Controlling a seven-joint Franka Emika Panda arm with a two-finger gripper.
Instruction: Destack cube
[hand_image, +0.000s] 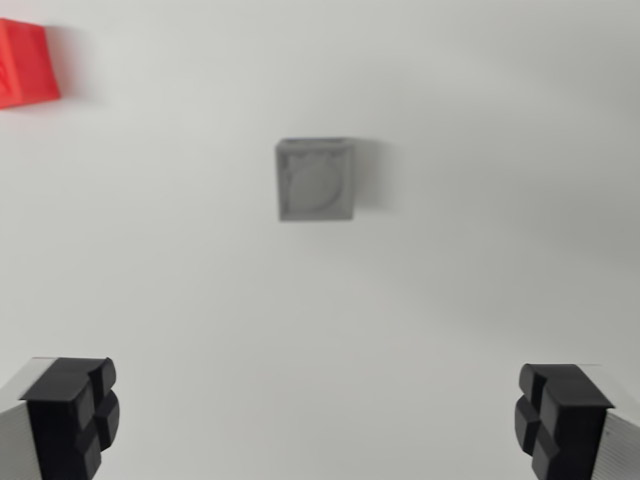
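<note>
The black-padded gripper (320, 420) hangs spread wide and empty above the white tabletop (450, 300), where the small grey plastic cube (316, 180) and bright red cube (25, 65) lie well apart, suggesting destacking is done

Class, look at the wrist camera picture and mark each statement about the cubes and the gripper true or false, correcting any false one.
1. The gripper is open and holds nothing. True.
2. The red cube sits on top of the grey cube. False: they lie apart on the white surface.
3. The grey cube is near the picture's centre. True.
4. The red cube is at the wrist view's right. False: it is at the upper left edge, partly cut off.
</note>
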